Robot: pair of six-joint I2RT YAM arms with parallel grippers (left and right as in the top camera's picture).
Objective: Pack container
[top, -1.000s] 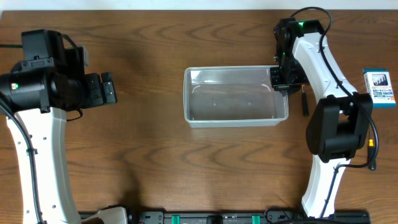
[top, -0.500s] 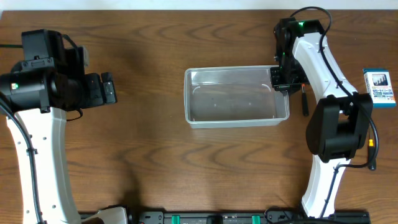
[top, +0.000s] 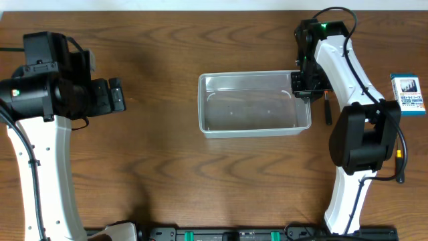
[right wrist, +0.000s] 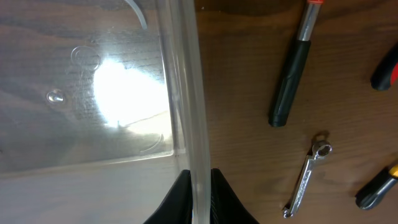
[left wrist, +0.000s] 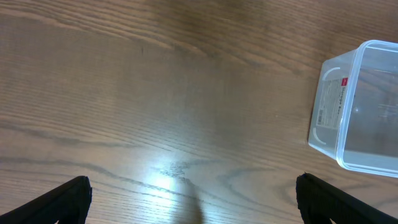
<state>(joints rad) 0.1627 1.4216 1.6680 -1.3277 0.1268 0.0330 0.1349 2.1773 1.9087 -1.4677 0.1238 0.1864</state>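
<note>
The container [top: 254, 104] is a clear rectangular tub, empty, at the table's middle. It also shows in the left wrist view [left wrist: 357, 112] and the right wrist view [right wrist: 112, 93]. My right gripper [top: 302, 86] is shut on the container's right rim; in its wrist view the two fingers [right wrist: 200, 196] pinch the clear wall between them. My left gripper [top: 115, 95] is open and empty over bare wood far to the left of the tub; its fingertips [left wrist: 193, 202] stand wide apart.
Right of the tub lie hand tools: a black-handled screwdriver [right wrist: 292, 68], a small silver wrench [right wrist: 306, 177], and two more tool handles at the frame edge [right wrist: 385, 68]. A blue and white box [top: 408, 94] lies at the far right.
The container has shifted very slightly to the right with my right gripper on its rim. The left arm has not moved.
</note>
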